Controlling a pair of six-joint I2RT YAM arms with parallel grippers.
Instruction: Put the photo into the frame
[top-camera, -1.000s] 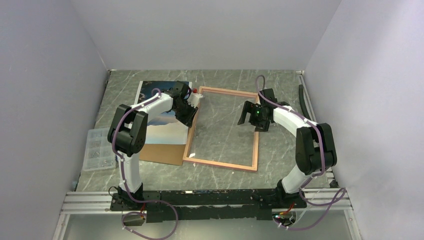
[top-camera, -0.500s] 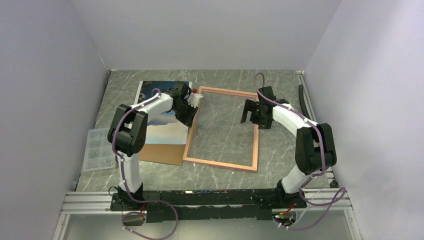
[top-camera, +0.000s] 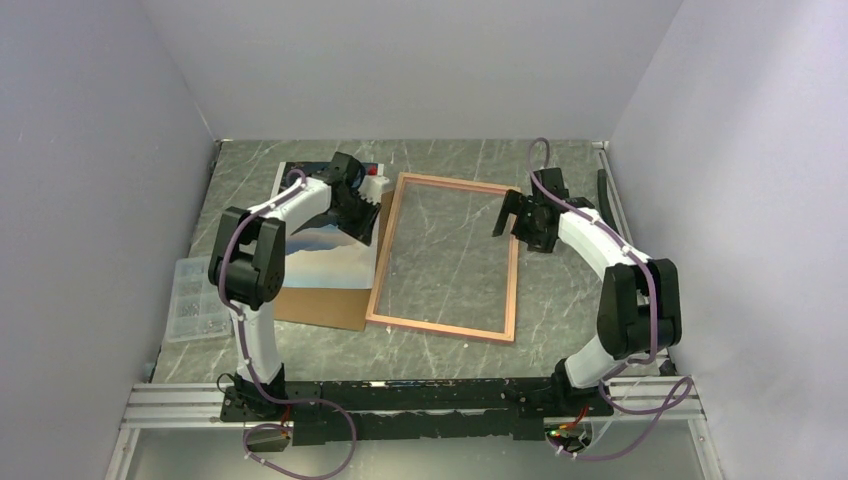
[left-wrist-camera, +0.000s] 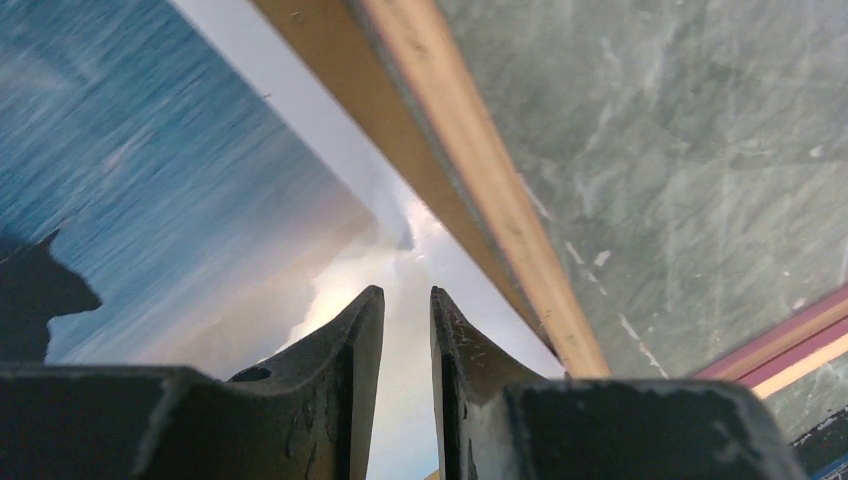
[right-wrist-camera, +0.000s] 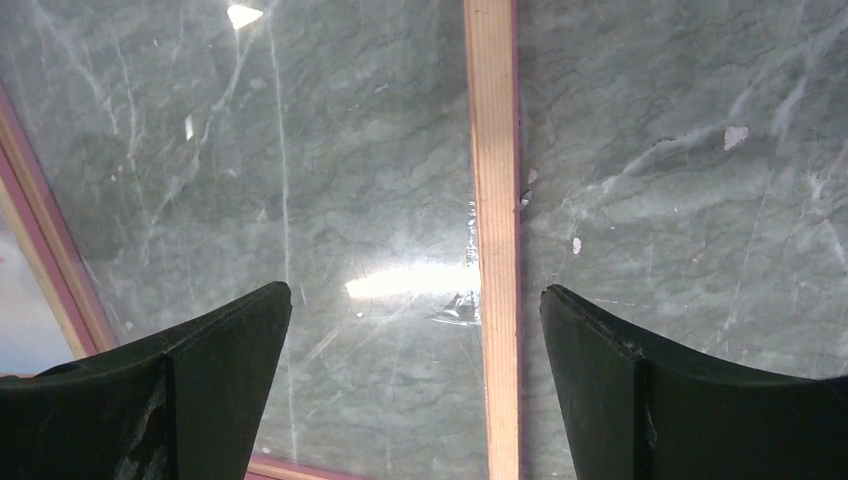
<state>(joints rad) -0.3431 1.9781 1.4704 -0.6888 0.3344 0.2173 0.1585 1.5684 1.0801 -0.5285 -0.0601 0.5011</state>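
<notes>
One seascape photo print (top-camera: 325, 240), one pink-bordered rectangular wooden frame (top-camera: 445, 327), one flat brown backing board (top-camera: 320, 306). Top view: left gripper (top-camera: 365, 228) has slid off the frame's left rail onto the photo, and right gripper (top-camera: 510, 218) has moved toward the far-right corner. Left wrist: fingers barely parted, nothing pinched, photo just beside the rail. Right wrist: fingers spread wide, right rail between them, clear sheet over the marble on the left, bare marble on the right.

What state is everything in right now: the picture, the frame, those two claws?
photo: flat, face up on the backing board, not in the frame.
frame: lying flat, a clear sheet inside it.
backing board: flat, under the photo.
left gripper: over the photo, jaws a narrow gap apart, holding nothing.
right gripper: over the frame's right rail, wide open, empty.
</notes>
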